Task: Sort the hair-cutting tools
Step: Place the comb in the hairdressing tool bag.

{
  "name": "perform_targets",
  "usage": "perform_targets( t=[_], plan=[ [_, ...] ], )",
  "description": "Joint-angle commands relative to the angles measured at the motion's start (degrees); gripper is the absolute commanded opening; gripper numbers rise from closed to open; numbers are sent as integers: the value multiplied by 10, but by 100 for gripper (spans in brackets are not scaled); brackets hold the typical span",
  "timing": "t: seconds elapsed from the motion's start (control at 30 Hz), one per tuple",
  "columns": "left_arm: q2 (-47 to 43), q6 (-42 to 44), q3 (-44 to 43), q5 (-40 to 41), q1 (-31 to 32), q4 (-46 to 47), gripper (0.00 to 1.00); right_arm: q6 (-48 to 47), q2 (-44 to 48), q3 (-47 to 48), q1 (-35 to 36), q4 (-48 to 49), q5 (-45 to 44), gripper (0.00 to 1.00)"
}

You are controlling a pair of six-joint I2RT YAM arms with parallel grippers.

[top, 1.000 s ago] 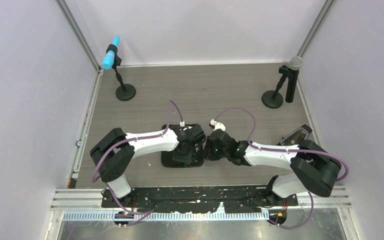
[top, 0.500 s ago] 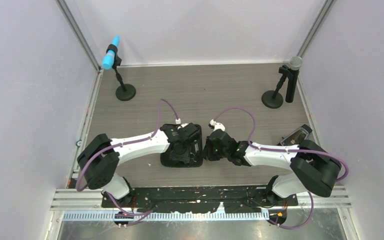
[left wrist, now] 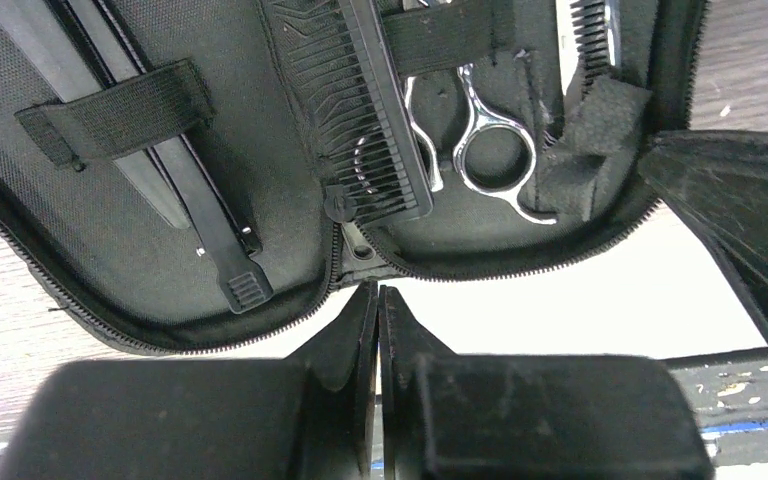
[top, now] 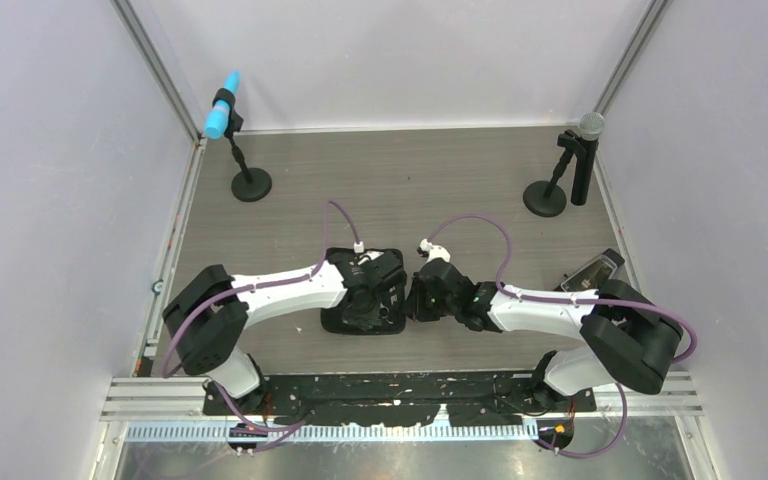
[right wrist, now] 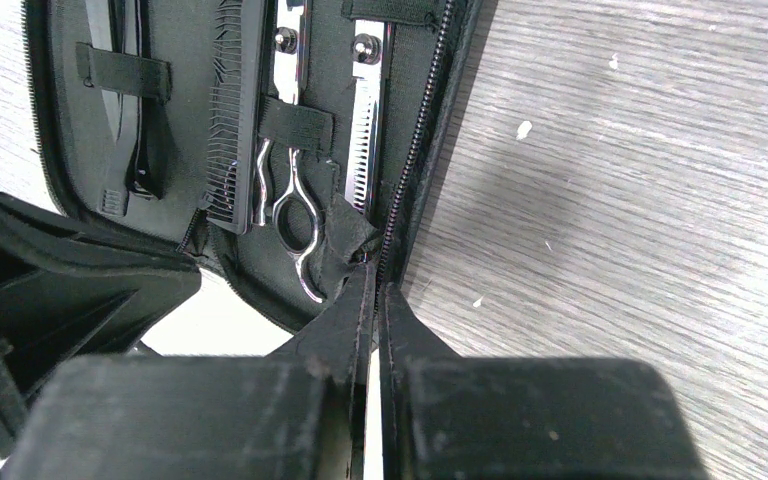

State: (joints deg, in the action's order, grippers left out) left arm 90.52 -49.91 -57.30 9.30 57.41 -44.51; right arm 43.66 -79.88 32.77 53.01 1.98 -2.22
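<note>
On the desk [top: 440,190], between the two arms: black case [left wrist: 250,120], open, lining up. In one half, under a strap [left wrist: 110,110]: two slim black clips [left wrist: 222,250], side by side. In the other half: comb [left wrist: 355,110], teeth toward the clips, then scissors [right wrist: 290,65] under a strap, then toothed scissors [right wrist: 368,130] just beside the zip. Right claw [right wrist: 375,285] closed, pinching the case's near rim by the toothed scissors, fabric bunched just above the tips. Left claw [left wrist: 377,300] closed as well, tips together right at the case's near edge by the fold; no telling whether pinching anything. Far off, near the back corners of the desk: two microphones [top: 251,185] on round bases.
</note>
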Motion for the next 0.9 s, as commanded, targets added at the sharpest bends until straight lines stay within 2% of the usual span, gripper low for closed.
perform_targets(
  t=[0.0, 0.17, 0.43, 0.87],
  plan=[
    [13, -9, -5, 22, -2, -1, 5, -6, 9, -2, -1, 22, 1, 6],
    [31, -5, -2, 20, -16, 10, 9, -6, 11, -2, 0, 23, 2, 6],
    [41, 1, -2, 18, -22, 19, 22, -5, 9, -2, -1, 25, 3, 5],
    [70, 7, -12, 1, -27, 23, 29, -4, 13, -4, 0, 25, 2, 5]
  ],
)
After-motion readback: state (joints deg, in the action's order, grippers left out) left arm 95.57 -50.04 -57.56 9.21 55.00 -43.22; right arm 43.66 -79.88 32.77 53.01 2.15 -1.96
